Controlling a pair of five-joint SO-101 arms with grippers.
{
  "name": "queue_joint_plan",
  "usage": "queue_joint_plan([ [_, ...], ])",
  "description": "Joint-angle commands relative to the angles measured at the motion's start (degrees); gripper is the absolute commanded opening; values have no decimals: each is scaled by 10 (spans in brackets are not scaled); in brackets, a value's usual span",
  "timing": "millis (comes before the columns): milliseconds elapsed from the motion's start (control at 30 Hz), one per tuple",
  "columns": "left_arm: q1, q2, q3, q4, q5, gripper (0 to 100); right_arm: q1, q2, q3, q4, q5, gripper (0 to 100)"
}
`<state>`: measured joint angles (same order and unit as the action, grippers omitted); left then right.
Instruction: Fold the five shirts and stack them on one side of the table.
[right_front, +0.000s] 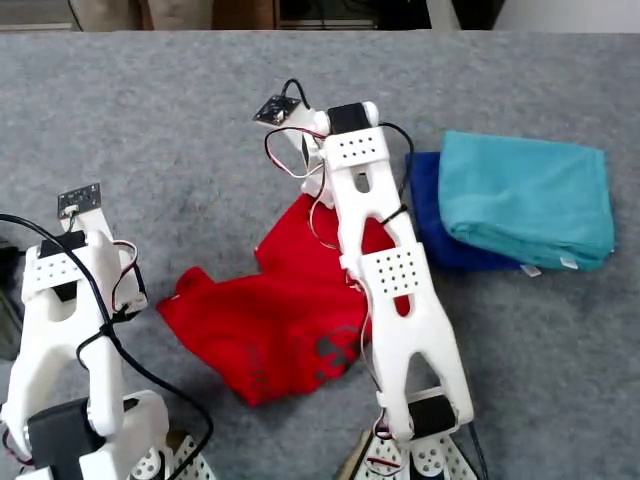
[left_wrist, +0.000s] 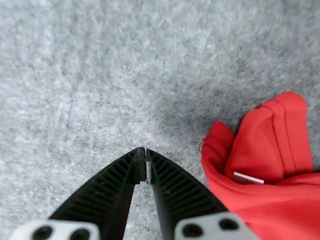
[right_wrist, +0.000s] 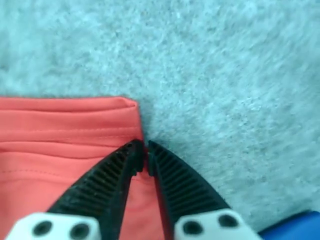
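Red shirt (right_front: 270, 320) lies crumpled on the grey table (right_front: 150, 130), the right gripper (right_wrist: 145, 156) closed at its hem corner, cloth caught or not I cannot tell, the left gripper (left_wrist: 145, 167) pressed together and empty just beside its sleeve, and a folded teal shirt (right_front: 525, 195) stacked on a blue shirt (right_front: 430, 215) near its other side.
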<state>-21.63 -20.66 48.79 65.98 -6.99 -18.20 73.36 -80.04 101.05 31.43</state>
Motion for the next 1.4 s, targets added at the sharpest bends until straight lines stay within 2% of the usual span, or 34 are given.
queue_joint_plan([
  [0, -1, -7, -4, -5, 5, 20, -1, -17, -17, 11, -23, 16],
  [433, 4, -7, -8, -5, 6, 20, 55, -187, -23, 14, -90, 16],
  [667, 6, -4, -43, -3, 6, 23, 104, -319, 34, 13, -128, 16],
  [733, 6, -3, -57, -2, 10, 24, 119, -360, 43, 13, -120, 16],
  [900, 7, 0, -105, 25, 61, 25, 156, -422, 42, 1, -124, 16],
  [967, 7, 0, -123, 34, 72, 26, 174, -423, 41, -19, -153, 16],
  [1100, 8, 0, -148, 32, 102, 86, 202, -422, 46, -55, -178, 16],
  [1233, 59, 0, -166, 25, 142, 153, 215, -409, 43, -59, -178, 17],
  [1367, 137, 1, -164, -33, 184, 171, 211, -393, 42, -60, -156, 16],
])
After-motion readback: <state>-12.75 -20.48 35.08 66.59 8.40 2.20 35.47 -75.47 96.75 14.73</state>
